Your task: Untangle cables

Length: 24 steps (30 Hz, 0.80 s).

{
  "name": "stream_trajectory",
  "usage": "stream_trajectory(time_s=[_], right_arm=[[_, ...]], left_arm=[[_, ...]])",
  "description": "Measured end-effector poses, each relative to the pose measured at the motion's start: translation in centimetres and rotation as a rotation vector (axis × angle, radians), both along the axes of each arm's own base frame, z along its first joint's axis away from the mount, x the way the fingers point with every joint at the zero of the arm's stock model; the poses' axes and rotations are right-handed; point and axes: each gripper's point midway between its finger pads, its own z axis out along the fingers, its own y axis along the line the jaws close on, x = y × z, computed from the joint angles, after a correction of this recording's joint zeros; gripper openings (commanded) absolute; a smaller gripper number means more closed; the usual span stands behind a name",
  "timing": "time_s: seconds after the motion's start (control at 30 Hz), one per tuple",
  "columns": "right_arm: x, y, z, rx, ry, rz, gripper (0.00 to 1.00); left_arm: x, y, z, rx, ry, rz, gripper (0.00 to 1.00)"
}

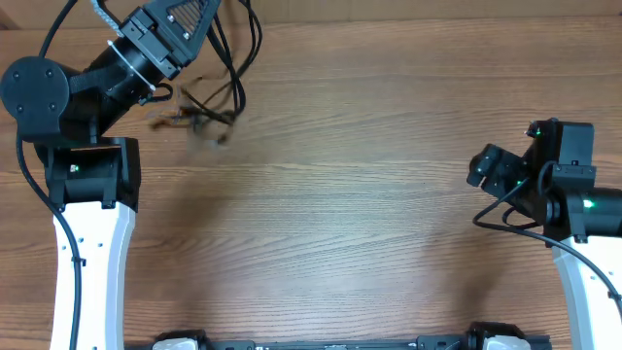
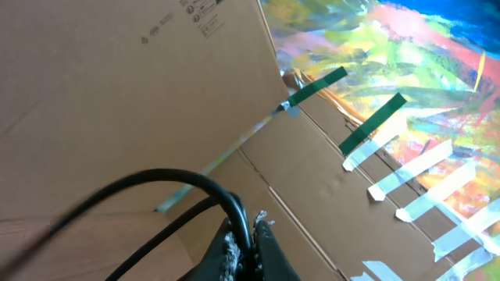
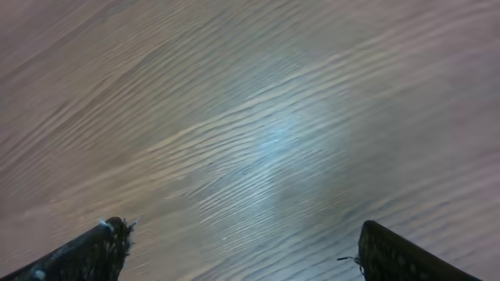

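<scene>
- the left fingers (image 2: 266, 248) are pressed together on a loop of the cables (image 1: 236, 87). the black cord comes out right at their tips in the left wrist view.
- the bundle hangs in the air over the far left corner of the table (image 1: 350, 214), probably lifted so its own weight pulls the tangle loose.
- its lower ends look blurred from overhead, so i cannot tell how many plugs or knots there are.
- the left wrist camera tilts upward at cardboard (image 2: 117, 101), which suggests the wrist is tipped back to keep the cords clear of the wood.
- the right fingers (image 3: 86, 254) are spread wide with only bare table between them. they are well apart from the cords, likely ready to take a free strand.
</scene>
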Motion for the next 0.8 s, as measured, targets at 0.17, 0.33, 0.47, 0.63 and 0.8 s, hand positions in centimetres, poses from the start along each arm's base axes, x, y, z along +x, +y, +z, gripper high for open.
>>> stream_trajectory(time_s=[0.17,0.33,0.47,0.63,0.8], right_arm=[[1.4,8.2,3.5,0.301,-0.189,0.442,0.96],[0.7,12.3,6.9,0.507,-0.309,0.651,0.96],[0.1,13.7,8.5,0.571,-0.374,0.760,0.96],[0.2,14.2,9.6,0.582,-0.431,0.821,0.97],[0.9,13.5,8.9,0.524,-0.422,0.780,0.98]], left_arm=[[-0.9,-0.9,-0.5,0.031,0.006,-0.071,0.04],[-1.8,-3.9,-1.6,0.059,0.033,-0.156,0.04],[-3.0,-7.5,-3.1,0.105,0.054,-0.236,0.04],[-4.5,-12.3,-3.8,0.131,0.022,-0.320,0.04],[-5.0,-20.9,-8.6,0.151,0.124,-0.455,0.04]])
